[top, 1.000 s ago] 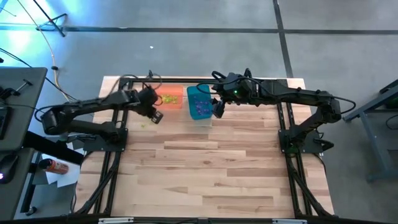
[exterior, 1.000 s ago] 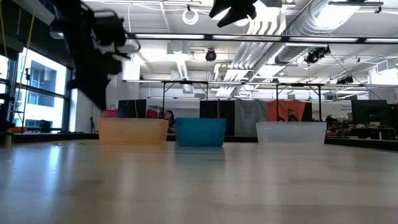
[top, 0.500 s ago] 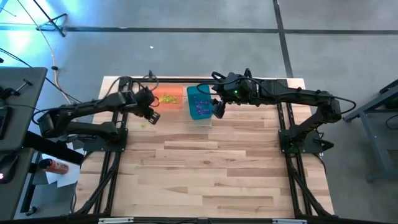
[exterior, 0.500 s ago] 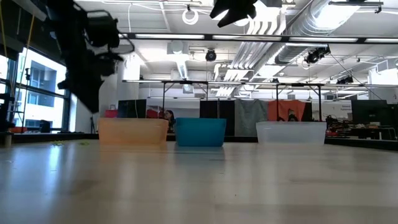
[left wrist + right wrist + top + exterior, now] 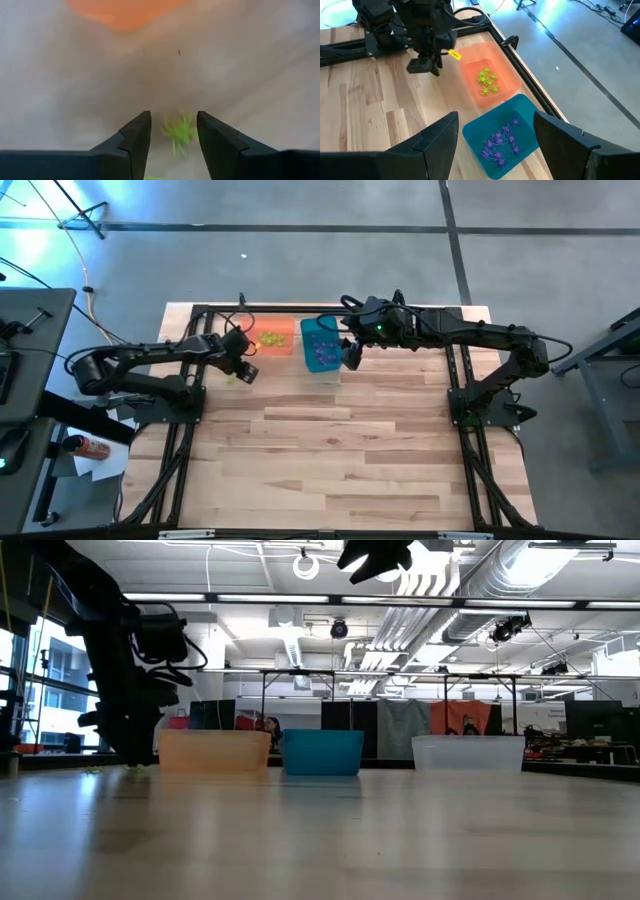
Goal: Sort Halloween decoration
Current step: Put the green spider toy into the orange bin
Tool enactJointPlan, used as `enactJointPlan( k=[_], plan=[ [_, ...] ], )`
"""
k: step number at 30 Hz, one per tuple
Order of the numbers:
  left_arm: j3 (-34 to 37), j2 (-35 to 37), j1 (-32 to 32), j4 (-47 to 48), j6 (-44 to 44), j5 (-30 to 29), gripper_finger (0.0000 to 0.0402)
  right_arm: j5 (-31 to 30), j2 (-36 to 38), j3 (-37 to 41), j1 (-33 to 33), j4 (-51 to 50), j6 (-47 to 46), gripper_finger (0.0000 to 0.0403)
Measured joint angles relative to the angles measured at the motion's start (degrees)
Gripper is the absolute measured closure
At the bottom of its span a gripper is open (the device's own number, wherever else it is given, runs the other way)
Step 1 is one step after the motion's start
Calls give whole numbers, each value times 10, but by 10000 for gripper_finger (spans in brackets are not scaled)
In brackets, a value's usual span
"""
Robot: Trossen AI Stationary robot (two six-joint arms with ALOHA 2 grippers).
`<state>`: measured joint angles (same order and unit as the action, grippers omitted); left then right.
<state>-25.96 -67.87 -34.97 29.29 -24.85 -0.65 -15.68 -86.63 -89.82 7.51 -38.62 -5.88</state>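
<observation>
left gripper (image 5: 173,131): I've got it down at the table beside the orange bin, on the side away from the teal one. Fingers are parted, nothing pinched. In the right wrist view (image 5: 424,66) it hangs just above the wood.
green spider (image 5: 178,132): one yellow-green trinket lies on the table in the gap between my left fingers (image 5: 136,132). Can't tell if either finger touches it. Low view shows a green speck on the table under that gripper (image 5: 137,769).
left arm (image 5: 150,358): reaches in from the left edge of the table toward the bins.
right gripper (image 5: 495,145): I'm holding it above the teal bin, fingers spread wide, empty. In the high view it sits at the bin's right side (image 5: 352,352).
right arm (image 5: 470,335): stretched across the far part of the table from the right.
orange bin (image 5: 506,72): holds a small cluster of yellow-green spiders (image 5: 487,81). Touches the teal bin at one corner in the right wrist view.
teal bin (image 5: 526,112): holds a heap of purple spiders (image 5: 501,142).
clear bin (image 5: 468,753): I only see it in the low view, standing apart from the teal bin. Contents not readable.
table (image 5: 340,450): light wood planks, the three bins along the far edge.
black spiders: I can't pick any out.
</observation>
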Motion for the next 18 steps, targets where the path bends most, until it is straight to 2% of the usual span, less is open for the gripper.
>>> enactJointPlan(
  k=[4,12,15,18],
  plan=[
    [0,-21,-11,-25,17,14,253,0,0,0,0,1,-16,147],
    [-4,-62,-12,-5,42,13,279,-1,0,0,0,-1,-33,147],
    [-4,-63,-12,-2,53,9,313,-1,0,0,0,-2,-33,147],
    [-3,-61,-12,3,64,2,373,0,0,0,0,-2,-32,147]
  ],
)
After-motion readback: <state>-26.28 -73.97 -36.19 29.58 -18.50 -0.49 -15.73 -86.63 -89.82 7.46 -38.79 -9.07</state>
